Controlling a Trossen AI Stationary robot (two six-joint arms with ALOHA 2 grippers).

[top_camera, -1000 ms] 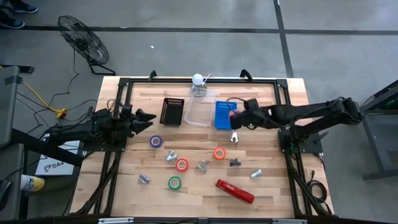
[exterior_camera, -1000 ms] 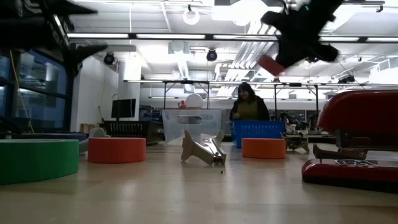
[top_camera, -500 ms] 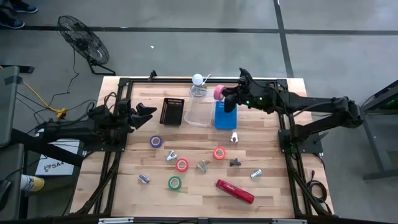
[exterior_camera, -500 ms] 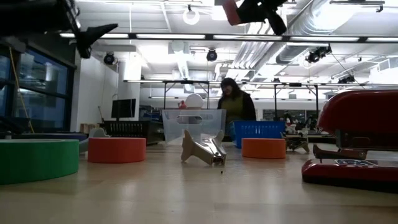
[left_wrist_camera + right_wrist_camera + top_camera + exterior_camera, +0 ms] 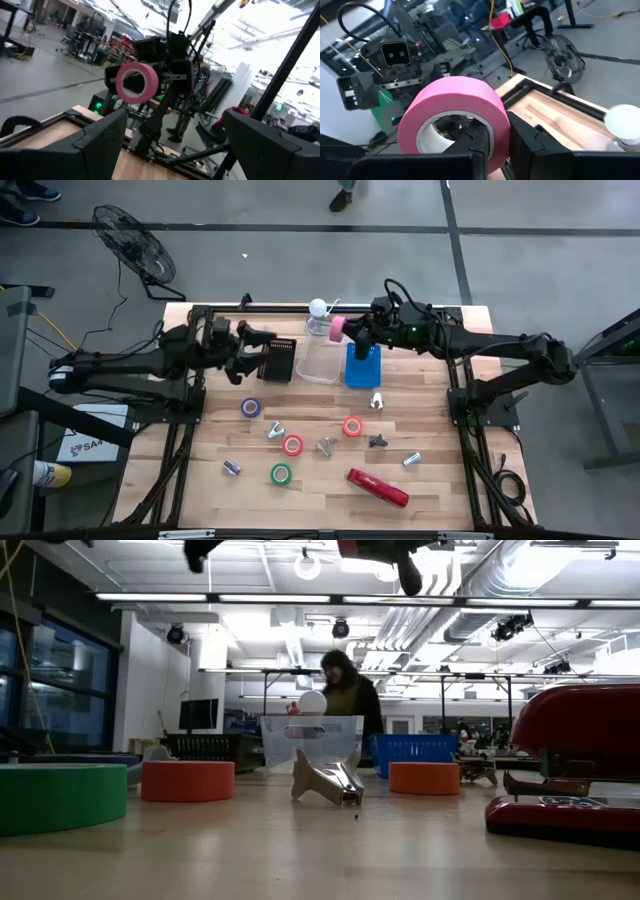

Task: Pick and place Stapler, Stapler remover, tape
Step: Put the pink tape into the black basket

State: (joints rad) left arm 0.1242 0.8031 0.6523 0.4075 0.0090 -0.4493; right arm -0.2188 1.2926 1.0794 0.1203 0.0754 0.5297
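Note:
My right gripper (image 5: 350,332) is shut on the pink tape roll (image 5: 339,329), high over the far rim of the clear container (image 5: 322,355). The left wrist view shows that roll (image 5: 136,82) in the air ahead. My left gripper (image 5: 262,342) is open and holds nothing, beside the black tray (image 5: 279,358). The red stapler (image 5: 378,487) lies flat near the table's near edge. Purple (image 5: 250,407), red-orange (image 5: 352,426) (image 5: 292,445) and green (image 5: 281,474) rolls lie flat on the table. Metal staple removers (image 5: 326,446) (image 5: 377,400) lie among them. My right gripper holds the pink roll by its wall (image 5: 492,127), one finger (image 5: 470,145) inside the pale core and one finger (image 5: 532,145) outside. The roll is lifted clear of everything, its open face turned toward my left gripper.
A blue tray (image 5: 360,365) sits right of the clear container, and a white ball (image 5: 318,307) lies at the far edge. Small metal pieces (image 5: 232,467) (image 5: 411,459) lie near the front. A person (image 5: 345,690) stands beyond the table. Bare wood lies between the trays and the rolls.
My right gripper has risen and moved toward the table's far left, carrying the pink roll from over the blue tray to above the clear container's far rim. My left gripper has lifted and swung right and toward the far edge, ending beside the black tray.

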